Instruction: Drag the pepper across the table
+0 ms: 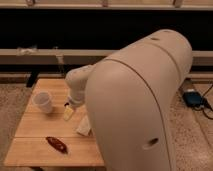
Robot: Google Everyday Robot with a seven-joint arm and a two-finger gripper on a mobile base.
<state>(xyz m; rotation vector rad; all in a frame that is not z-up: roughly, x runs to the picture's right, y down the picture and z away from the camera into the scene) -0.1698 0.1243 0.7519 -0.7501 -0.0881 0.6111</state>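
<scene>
The pepper (56, 144) is small, dark red and glossy. It lies on the near left part of the light wooden table (30, 152). My gripper (69, 110) hangs at the end of the white arm above the middle of the table, beyond and to the right of the pepper and apart from it. The bulky white arm shell (140, 100) hides the table's right side.
A white cup (43, 101) stands upright at the table's far left. A pale object (84, 127) lies on the table by the arm. A dark railing and wall run behind the table. A blue device with a cable (192, 97) lies on the floor at right.
</scene>
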